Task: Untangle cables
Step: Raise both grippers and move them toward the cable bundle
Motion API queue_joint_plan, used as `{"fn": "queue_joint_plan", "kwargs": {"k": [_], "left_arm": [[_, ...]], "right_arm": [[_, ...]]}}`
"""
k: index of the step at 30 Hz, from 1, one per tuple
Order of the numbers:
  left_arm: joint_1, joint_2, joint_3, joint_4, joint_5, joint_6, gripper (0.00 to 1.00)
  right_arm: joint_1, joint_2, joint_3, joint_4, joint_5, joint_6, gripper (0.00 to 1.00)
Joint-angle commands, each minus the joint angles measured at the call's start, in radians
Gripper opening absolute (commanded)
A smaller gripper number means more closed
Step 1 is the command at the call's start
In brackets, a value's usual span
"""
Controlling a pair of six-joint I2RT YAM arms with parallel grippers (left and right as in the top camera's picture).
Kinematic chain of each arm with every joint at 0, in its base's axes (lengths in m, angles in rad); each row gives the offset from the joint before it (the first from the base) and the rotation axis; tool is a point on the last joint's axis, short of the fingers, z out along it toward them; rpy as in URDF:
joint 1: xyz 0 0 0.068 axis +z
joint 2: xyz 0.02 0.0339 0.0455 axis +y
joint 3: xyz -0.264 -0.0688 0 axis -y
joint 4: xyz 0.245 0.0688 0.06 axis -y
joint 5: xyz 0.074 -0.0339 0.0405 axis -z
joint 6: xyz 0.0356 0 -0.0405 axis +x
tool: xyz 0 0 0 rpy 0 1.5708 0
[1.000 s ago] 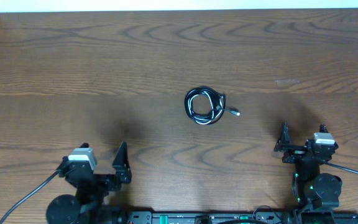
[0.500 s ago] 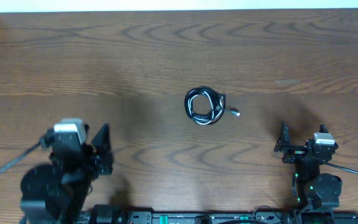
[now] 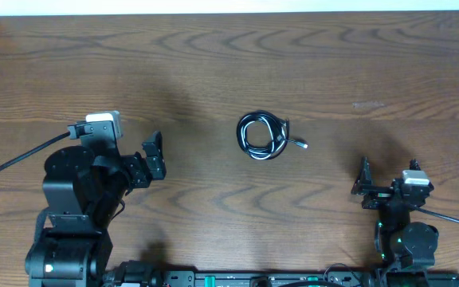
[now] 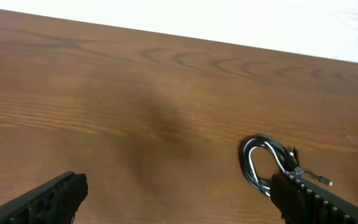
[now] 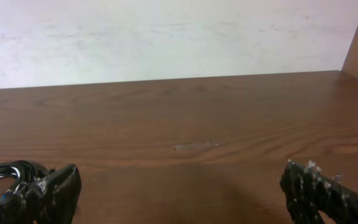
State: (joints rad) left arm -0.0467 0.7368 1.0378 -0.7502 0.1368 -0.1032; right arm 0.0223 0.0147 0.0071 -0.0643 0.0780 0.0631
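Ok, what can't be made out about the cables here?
Overhead: how many cables form the bundle and how they cross, too small.
Left wrist: the bundle's near edge, hidden behind a finger of the left gripper.
Right wrist: most of the bundle, past the left edge or behind a finger of the right gripper.
Plug type: too small everywhere.

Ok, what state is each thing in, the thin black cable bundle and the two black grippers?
Thin black cables with a silver plug end: looped together in one bundle, flat on the brown wooden table, untouched.
Black left gripper: open, empty, apart from the cables.
Black right gripper: open, empty, apart from the cables.
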Motion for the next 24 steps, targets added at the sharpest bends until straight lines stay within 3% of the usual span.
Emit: {"fn": "queue_joint_plan", "kwargs": {"k": [1, 14, 18, 24], "left_arm": [[0.002, -0.011, 0.021, 0.008, 0.01, 0.016, 0.98], [0.002, -0.012, 0.021, -0.001, 0.01, 0.016, 0.98], [0.002, -0.012, 0.021, -0.006, 0.01, 0.016, 0.98], [0.002, -0.012, 0.021, -0.003, 0.011, 0.016, 0.98]], "right_arm": [[-0.005, -0.008, -0.002, -0.004, -0.002, -0.013, 0.99], [-0.005, -0.008, 0.014, -0.019, -0.045, 0.0, 0.99], [-0.004, -0.008, 0.16, -0.224, -0.062, 0.078, 0.99], [-0.004, 0.022, 0.47, -0.462, -0.055, 0.07, 0.99]]}}
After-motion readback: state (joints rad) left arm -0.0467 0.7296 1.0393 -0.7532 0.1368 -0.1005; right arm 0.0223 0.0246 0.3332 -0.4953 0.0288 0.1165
